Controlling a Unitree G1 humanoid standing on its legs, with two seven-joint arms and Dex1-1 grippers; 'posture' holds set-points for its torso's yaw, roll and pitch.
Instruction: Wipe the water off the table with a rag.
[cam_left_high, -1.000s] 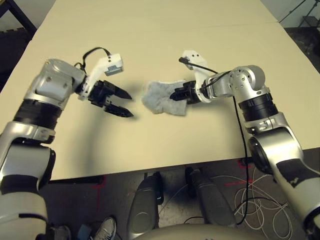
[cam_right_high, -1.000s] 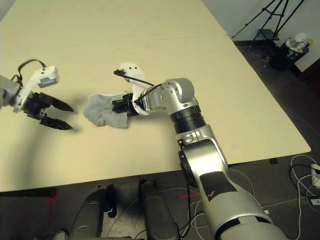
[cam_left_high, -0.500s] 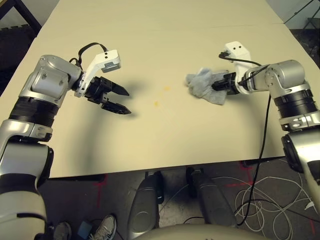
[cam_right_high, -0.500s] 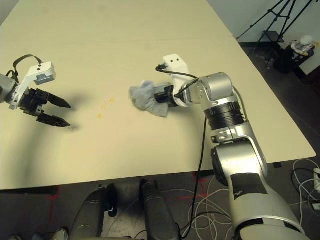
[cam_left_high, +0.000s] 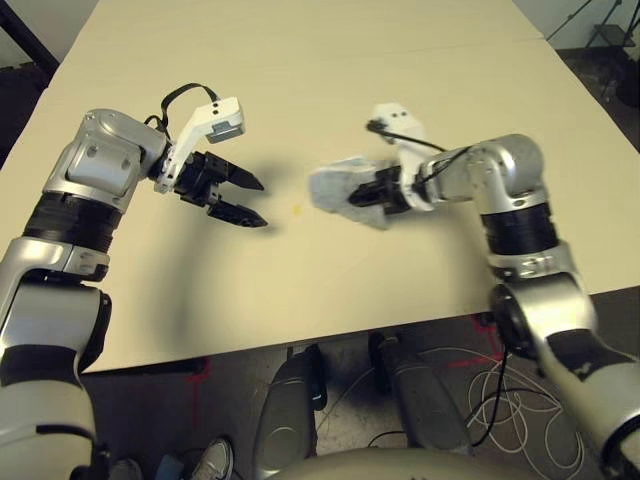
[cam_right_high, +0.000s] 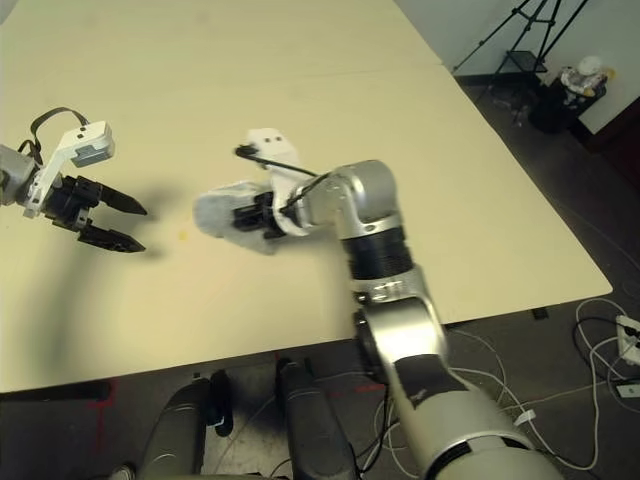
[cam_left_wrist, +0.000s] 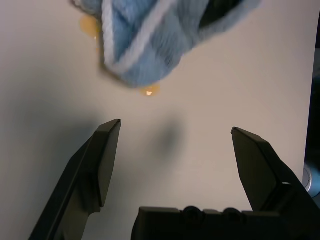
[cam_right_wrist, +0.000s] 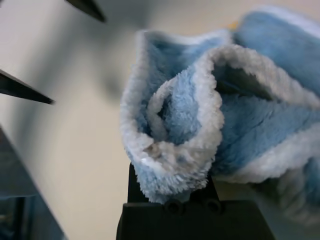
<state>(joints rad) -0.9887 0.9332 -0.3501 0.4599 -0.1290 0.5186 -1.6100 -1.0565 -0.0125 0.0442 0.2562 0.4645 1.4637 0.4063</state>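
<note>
The light blue-grey rag (cam_left_high: 338, 186) lies bunched on the pale beige table (cam_left_high: 300, 70) near its middle. My right gripper (cam_left_high: 372, 197) is shut on the rag's right side and presses it to the tabletop; in the right wrist view the rag (cam_right_wrist: 200, 110) hides the fingers. A small orange-yellow droplet of water (cam_left_high: 296, 209) sits just left of the rag. The left wrist view shows one droplet (cam_left_wrist: 149, 90) at the rag's edge and another (cam_left_wrist: 89, 25) half under it. My left gripper (cam_left_high: 262, 204) hovers open a little left of the droplet, holding nothing.
The table's front edge (cam_left_high: 330, 335) runs close below both arms. On the floor to the right are a black tripod (cam_right_high: 505, 40) and loose white cables (cam_right_high: 600, 340). A faint seam (cam_right_high: 330, 75) crosses the tabletop behind the arms.
My right gripper dragged the rag out to the right, baring two droplets, then swept it back left over them; one droplet now shows clear of the rag. The left gripper stayed put.
</note>
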